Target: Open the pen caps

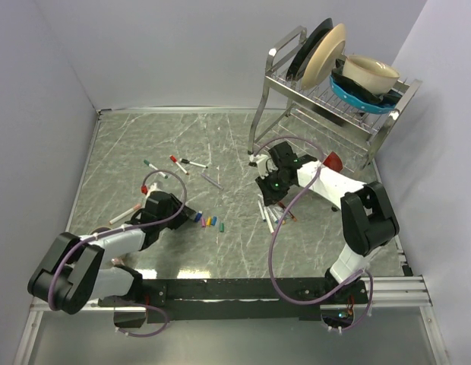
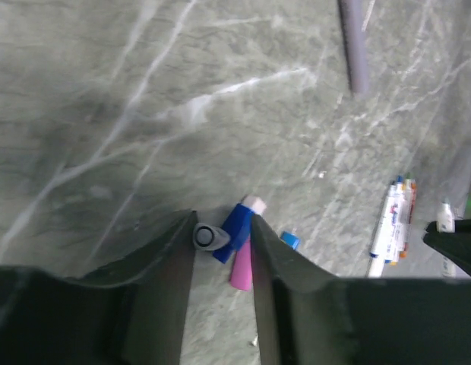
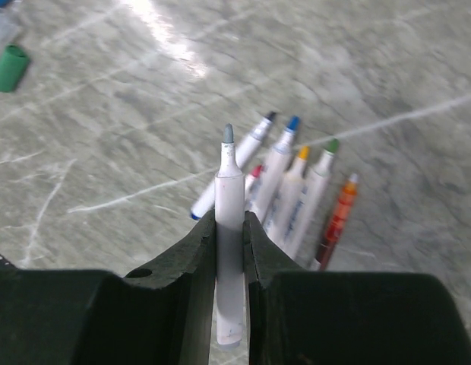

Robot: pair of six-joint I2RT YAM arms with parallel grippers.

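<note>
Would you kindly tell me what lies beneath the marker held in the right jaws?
Under the held marker, uncapped markers lie on the table; blue, yellow, green and orange tips show. Their rear ends are covered by the right jaws.

No text can be read. Blue print is seen along the white barrels of the pens (image 3: 295, 199) (image 2: 390, 228), but it is too blurred and too small to be made out in any view.
</note>
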